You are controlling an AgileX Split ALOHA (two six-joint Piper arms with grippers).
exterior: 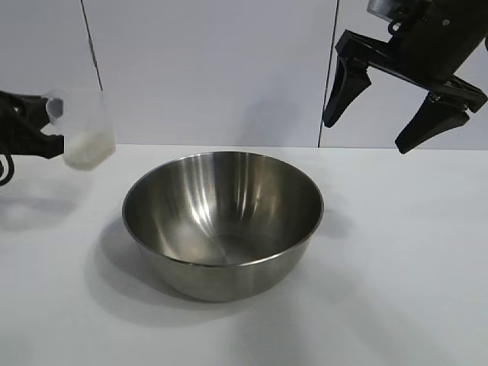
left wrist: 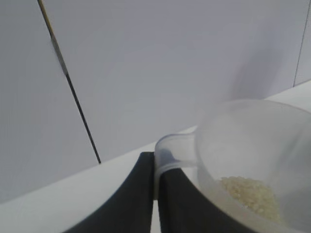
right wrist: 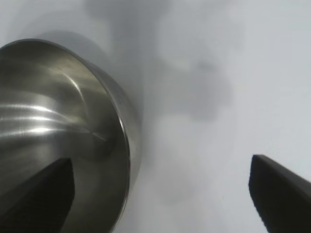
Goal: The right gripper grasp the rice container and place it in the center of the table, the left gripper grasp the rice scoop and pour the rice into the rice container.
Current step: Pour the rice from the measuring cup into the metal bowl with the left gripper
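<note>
Steel bowl (exterior: 223, 221) is sitting empty at mid-bench (exterior: 396, 267), so placement is judged done. Left claw (exterior: 44, 131) is pinching the handle of the plastic cup (exterior: 84, 130), holding it upright above the bench, left of the bowl, rice (exterior: 88, 149) inside. Right claw (exterior: 400, 107) is hanging wide open, empty, above the bowl's right. Pouring step in hand: next, carrying the cup over the rim and tipping.

Wall (exterior: 213, 69): pale, plain panels stood behind the table.
Seams (exterior: 91, 46): thin dark lines ran between those panels.
</note>
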